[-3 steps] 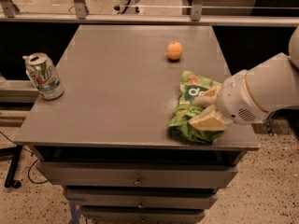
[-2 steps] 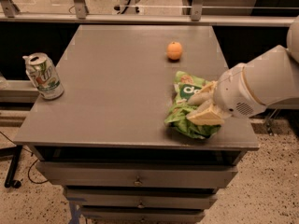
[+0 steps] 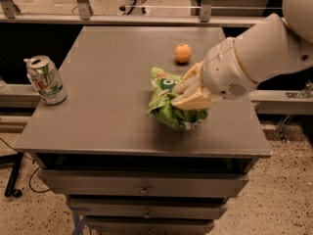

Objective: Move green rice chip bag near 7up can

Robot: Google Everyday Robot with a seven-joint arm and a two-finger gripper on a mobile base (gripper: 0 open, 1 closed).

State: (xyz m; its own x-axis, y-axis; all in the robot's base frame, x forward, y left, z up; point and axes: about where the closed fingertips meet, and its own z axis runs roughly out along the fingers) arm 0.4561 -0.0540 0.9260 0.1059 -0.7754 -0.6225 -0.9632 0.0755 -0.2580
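Position: the chip bag [image 3: 168, 104] is hanging right of centre just above the grey table [image 3: 107, 92], toward the near edge. The soda can [image 3: 46, 80] is standing at the left edge, well apart from the bag, with bare tabletop between them. A small orange [image 3: 183, 53] is lying just beyond the bag on the far side.

Gripper [image 3: 185, 93]: it is coming in from the right on the white arm [image 3: 254, 58], and its two pale fingers are pinching the right side of the bag, so the pincer is narrow and appears to be holding the pouch. The bag is just clear of the table.

Handling, as judged: the bag is looking crumpled and puffy, so it is probably light, soft and crinkly, with brittle chips inside. A hard squeeze is risking crushed contents, and the smooth film is likely to slip out of a shallow pinch. The best hold seems to be a gathered fold or a sealed edge rather than the full belly. The present grip seems to be bunching the film at mid-length.

Orientation: the long axis is running diagonally, from far-left to near-right. The dark label end is pointing far-left and facing up, and the crumpled lighter end is pointing toward the near edge.

The can is standing upright, and the approach is calling for a gentle stop just short of it.
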